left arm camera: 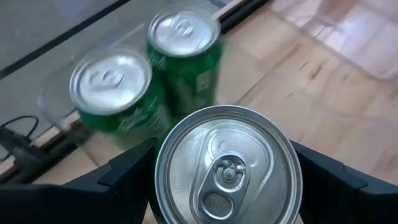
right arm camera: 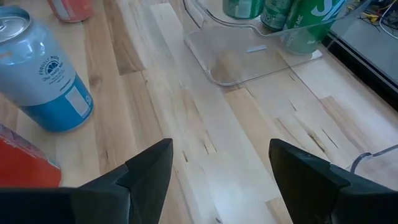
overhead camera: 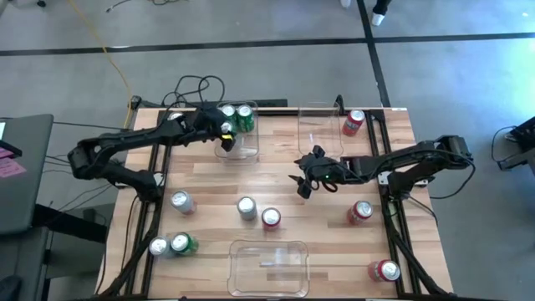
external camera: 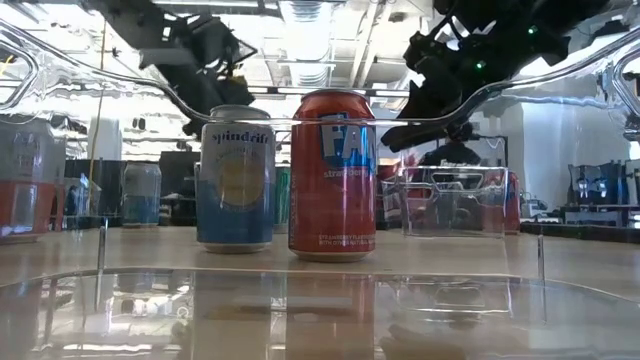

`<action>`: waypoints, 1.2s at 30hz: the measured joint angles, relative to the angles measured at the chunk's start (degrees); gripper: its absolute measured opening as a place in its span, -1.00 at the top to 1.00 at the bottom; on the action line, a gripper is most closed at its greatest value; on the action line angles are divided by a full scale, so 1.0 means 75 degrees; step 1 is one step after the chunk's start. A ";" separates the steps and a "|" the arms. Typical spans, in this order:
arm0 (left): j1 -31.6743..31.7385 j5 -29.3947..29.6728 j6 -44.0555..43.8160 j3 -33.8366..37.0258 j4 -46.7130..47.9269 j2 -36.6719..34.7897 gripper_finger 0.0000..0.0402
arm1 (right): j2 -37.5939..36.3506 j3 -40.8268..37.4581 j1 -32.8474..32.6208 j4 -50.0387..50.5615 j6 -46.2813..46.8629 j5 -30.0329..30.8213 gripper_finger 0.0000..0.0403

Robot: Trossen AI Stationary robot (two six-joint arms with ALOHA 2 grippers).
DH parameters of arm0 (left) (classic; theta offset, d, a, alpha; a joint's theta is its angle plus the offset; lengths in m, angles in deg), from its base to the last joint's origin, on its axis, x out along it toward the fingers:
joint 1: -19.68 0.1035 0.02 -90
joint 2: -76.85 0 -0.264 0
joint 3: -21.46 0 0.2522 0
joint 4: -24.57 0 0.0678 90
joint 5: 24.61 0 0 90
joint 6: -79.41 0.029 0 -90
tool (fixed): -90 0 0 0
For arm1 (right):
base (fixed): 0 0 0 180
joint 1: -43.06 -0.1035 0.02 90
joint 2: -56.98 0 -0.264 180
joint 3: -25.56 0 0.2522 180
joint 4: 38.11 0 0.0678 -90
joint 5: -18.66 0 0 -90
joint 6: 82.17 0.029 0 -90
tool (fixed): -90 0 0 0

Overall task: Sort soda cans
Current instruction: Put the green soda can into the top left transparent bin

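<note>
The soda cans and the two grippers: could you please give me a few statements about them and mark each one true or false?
1. The left gripper holds a can over the bin at the far left of the table. True.
2. That bin already holds two red cans. False: the two cans in it are green.
3. The right gripper is open and holds nothing. True.
4. The bin at the near edge holds three cans. False: it is empty.
5. One red can lies in the far right bin. True.
</note>
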 joint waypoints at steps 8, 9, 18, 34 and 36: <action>0.0384 0.0003 -0.0082 0.0632 -0.0757 0.0012 -0.49 | 0.0000 0.0000 0.0071 -0.0201 0.0003 -0.0006 -0.42; 0.0401 0.0004 -0.0112 0.0674 -0.0812 0.0012 -0.49 | 0.0000 0.0000 0.0071 -0.0268 0.0001 -0.0006 -0.42; 0.0436 0.0064 -0.0138 0.0675 -0.1272 0.0676 -0.49 | 0.0000 0.0003 0.0113 -0.0431 -0.0067 -0.0024 -0.42; 0.0436 0.0376 -0.0361 0.0205 -0.1015 0.1142 -0.75 | 0.0003 0.0003 0.0120 -0.0156 -0.0182 -0.0026 -0.42; 0.0436 0.0373 -0.0306 0.0102 -0.0744 0.1169 -0.76 | 0.0003 0.0003 0.0120 -0.0127 -0.0175 -0.0026 -0.42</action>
